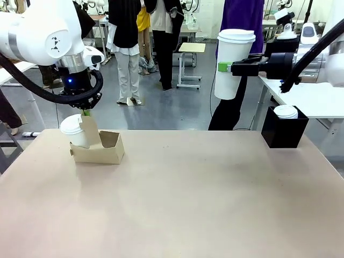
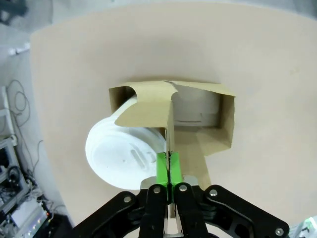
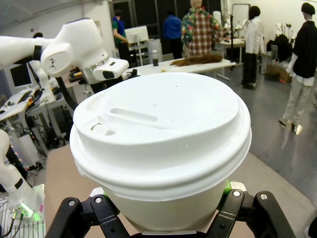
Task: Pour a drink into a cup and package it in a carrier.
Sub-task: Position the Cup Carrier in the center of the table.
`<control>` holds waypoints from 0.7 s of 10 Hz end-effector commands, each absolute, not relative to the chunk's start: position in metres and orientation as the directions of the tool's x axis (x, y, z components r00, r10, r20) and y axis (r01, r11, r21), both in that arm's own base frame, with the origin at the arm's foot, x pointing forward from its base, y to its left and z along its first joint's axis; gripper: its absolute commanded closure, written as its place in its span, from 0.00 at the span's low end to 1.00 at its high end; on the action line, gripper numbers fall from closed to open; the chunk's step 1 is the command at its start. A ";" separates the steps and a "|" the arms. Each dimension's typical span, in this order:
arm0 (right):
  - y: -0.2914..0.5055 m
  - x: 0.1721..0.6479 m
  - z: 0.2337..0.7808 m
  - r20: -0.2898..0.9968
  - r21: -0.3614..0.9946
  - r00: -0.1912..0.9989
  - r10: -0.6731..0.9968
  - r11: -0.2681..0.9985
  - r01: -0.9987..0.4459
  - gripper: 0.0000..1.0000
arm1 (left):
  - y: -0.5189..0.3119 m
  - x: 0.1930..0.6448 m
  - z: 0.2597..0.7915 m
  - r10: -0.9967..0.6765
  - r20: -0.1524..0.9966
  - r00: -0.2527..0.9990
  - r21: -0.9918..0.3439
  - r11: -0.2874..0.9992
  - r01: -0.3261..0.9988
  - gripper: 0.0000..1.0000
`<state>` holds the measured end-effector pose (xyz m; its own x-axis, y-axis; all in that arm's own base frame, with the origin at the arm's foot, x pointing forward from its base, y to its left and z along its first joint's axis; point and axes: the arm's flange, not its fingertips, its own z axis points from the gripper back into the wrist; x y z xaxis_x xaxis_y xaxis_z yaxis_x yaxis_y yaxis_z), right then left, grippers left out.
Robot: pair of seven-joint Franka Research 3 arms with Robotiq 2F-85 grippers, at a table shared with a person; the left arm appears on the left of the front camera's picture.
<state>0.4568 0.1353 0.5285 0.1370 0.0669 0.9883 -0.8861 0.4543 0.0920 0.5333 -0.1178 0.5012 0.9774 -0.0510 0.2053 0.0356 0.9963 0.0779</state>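
Busy workshop behind, people (image 1: 126, 48) standing about on the grey floor, and in front of us a wide beige table (image 1: 188, 215). Towards its far left sits the small brown cardboard drink carrier (image 1: 107, 153). The left gripper (image 1: 86, 112) is right down on it from above, with its green pads (image 2: 162, 168) pressed flat together on the upright central handle tab (image 2: 148, 111) and nothing but card between them. One white lidded paper cup (image 1: 75, 131) sits in the carrier's left-hand slot, leaning outward, its top poking well past the cardboard rim.

Now the right side. The right gripper (image 1: 228, 67) is up in the air, well above the tabletop. Its fingers are clamped sideways around a tall white paper cup with a white plastic lid (image 1: 234, 54), which it holds upright. Lower down, at the table's far right, stands a black square box (image 1: 284, 134) with a white lid (image 1: 285, 111) showing at its top.
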 end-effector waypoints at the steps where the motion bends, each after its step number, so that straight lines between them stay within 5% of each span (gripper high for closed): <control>1: 0.137 0.455 0.531 0.988 0.084 0.133 0.073 0.467 -0.880 0.19 | -0.118 0.536 0.503 -0.031 0.254 0.967 0.066 0.998 0.014 1.00; 7: 0.137 0.455 0.531 0.988 0.084 0.133 0.073 0.467 -0.880 0.19 | -0.138 0.502 0.565 0.038 0.268 0.963 0.093 0.994 -0.065 0.99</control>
<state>0.4566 0.1353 0.5287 0.1364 0.0669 0.9884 -0.8861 0.4544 0.0915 0.5127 -0.1289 0.5454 0.9656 0.0088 0.2598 -0.0274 0.9973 0.0682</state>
